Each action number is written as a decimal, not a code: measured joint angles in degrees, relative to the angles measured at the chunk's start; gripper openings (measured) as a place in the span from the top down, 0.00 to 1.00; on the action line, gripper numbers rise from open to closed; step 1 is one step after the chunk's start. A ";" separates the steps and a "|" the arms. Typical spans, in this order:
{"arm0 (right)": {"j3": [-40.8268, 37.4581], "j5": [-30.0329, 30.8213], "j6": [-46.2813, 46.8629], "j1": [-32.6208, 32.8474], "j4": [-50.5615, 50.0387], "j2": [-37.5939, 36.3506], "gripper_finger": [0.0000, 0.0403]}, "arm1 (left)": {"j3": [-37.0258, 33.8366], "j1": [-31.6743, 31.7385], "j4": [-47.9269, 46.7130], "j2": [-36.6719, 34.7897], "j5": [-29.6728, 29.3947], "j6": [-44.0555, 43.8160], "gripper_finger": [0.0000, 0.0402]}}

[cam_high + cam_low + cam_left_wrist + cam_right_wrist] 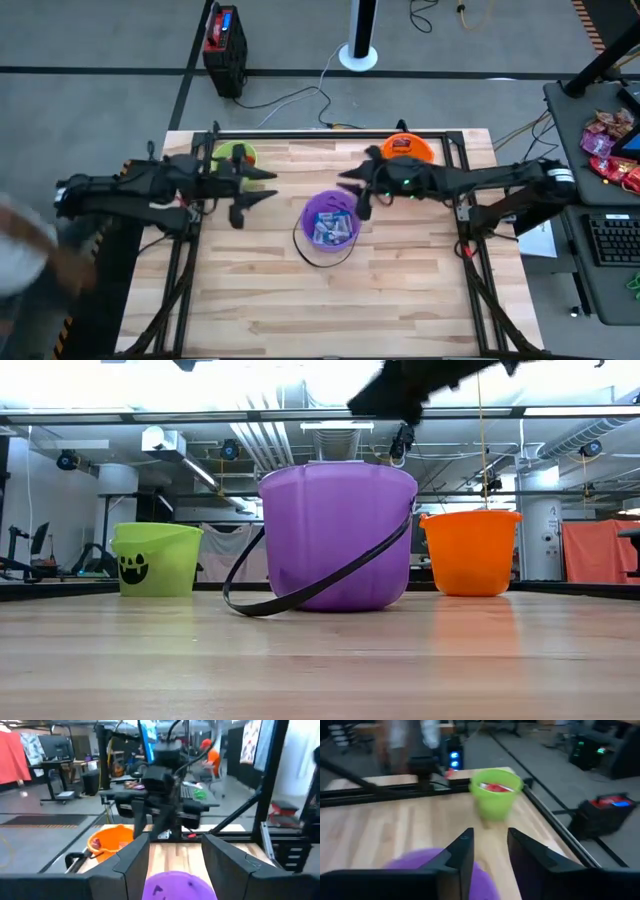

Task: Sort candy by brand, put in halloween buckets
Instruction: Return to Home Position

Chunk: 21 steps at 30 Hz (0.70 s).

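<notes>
Black-red box (224, 48) on floor beyond table (400, 300) far-left corner. White stand base (358, 55) beside. Side desk (570, 110): pink-red bags (608, 150) far end, keyboard (612, 240) middle.

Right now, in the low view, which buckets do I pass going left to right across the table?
green bucket → purple bucket → orange bucket
</notes>
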 joint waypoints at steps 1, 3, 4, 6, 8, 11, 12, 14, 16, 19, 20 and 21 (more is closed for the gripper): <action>-2.75 -0.30 0.35 -1.43 1.39 -1.73 0.74 | -2.27 1.35 0.50 -2.54 1.01 -0.36 0.59; -7.14 -2.11 0.55 -3.86 2.44 -5.25 0.78 | -6.42 2.87 2.25 -7.81 1.08 -0.52 0.59; -9.17 -3.49 0.52 -4.95 2.87 -7.16 0.80 | -8.71 3.36 3.29 -10.76 0.27 -0.57 0.59; -12.63 -5.76 0.51 -6.76 3.66 -11.33 0.84 | -13.01 3.70 5.61 -16.57 -2.26 -0.99 0.59; -15.90 -7.29 0.25 -8.03 4.00 -15.92 0.88 | -16.89 3.68 7.36 -22.97 -3.77 -1.89 0.59; -20.81 -8.06 0.25 -8.61 4.04 -22.99 0.92 | -22.34 3.68 8.89 -32.51 -4.90 -4.80 0.59; -22.32 -8.11 0.52 -8.56 3.97 -25.32 0.94 | -23.98 3.67 9.40 -35.48 -4.88 -5.74 0.59; -25.10 -8.09 1.37 -8.52 4.13 -30.29 0.96 | -26.82 3.65 9.24 -40.79 -4.88 -6.09 0.59; -27.76 -8.05 2.45 -8.52 4.22 -35.43 0.97 | -29.12 3.65 9.55 -45.68 -5.49 -5.26 0.59; -31.85 -5.51 3.84 -8.52 4.37 -42.96 0.98 | -31.55 3.65 10.29 -47.15 -8.84 -3.45 0.59; -33.33 -4.23 4.34 -8.55 4.22 -45.48 0.98 | -32.09 3.65 8.94 -46.76 -10.71 -3.21 0.59; -34.81 -2.80 5.13 -8.62 4.38 -47.78 0.98 | -32.46 3.65 9.09 -45.66 -13.00 -3.38 0.59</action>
